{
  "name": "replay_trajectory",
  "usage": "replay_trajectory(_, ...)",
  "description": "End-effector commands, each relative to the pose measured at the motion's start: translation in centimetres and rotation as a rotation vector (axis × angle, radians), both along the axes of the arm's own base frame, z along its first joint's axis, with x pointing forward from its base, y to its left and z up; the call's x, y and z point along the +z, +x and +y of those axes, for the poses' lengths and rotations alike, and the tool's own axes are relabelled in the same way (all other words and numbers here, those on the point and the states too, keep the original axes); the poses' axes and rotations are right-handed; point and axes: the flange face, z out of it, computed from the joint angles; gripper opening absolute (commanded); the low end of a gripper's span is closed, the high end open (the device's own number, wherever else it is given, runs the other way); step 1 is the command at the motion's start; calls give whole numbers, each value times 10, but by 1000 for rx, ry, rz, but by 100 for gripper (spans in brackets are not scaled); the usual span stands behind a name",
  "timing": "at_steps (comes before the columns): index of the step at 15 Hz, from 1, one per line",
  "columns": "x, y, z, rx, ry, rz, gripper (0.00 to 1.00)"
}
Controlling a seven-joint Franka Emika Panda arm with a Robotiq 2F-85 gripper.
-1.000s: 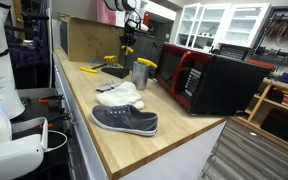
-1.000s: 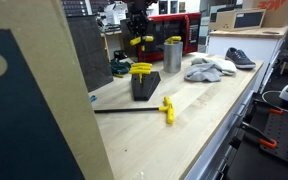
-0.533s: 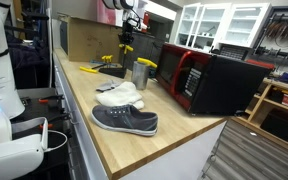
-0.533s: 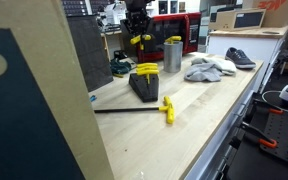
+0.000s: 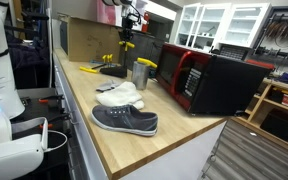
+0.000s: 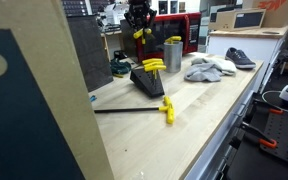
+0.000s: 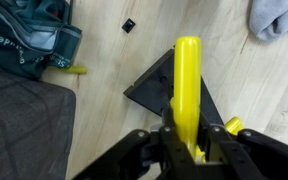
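Note:
My gripper [image 7: 189, 145] is shut on a yellow tool handle [image 7: 187, 85], which runs up the wrist view from between the jaws. Below it on the wooden bench lies a black tool holder [image 7: 152, 92]. In both exterior views the gripper [image 6: 137, 22] [image 5: 127, 27] hangs well above the bench with the yellow handle [image 6: 137, 34] [image 5: 126, 45] in it. The black holder [image 6: 146, 84] leans over, with more yellow handles [image 6: 154, 66] at its top. Another yellow-handled tool [image 6: 167, 108] lies loose in front of it.
A metal cup [image 6: 172, 54] [image 5: 139, 73], a white cloth [image 5: 119, 95] and a grey shoe [image 5: 124, 120] sit along the bench. A red and black microwave [image 5: 209, 80] stands beside them. A teal bag [image 7: 29, 45] and a dark upright panel are near the holder.
The gripper has risen a little with the yellow handle. The black holder has tipped and shifted slightly, its yellow handles now leaning to one side.

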Motion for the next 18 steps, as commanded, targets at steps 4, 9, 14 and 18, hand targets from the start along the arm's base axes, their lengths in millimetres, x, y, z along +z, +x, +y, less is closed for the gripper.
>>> replay_trajectory(4, 38, -15, -3, 168, 6, -38, 6)
replay_trajectory(9, 35, -18, -2, 182, 21, -21, 6)
replay_trajectory(14, 41, -14, -16, 183, 63, -23, 6)
replay_trajectory(18, 40, -12, -32, 181, 55, -4, 6)
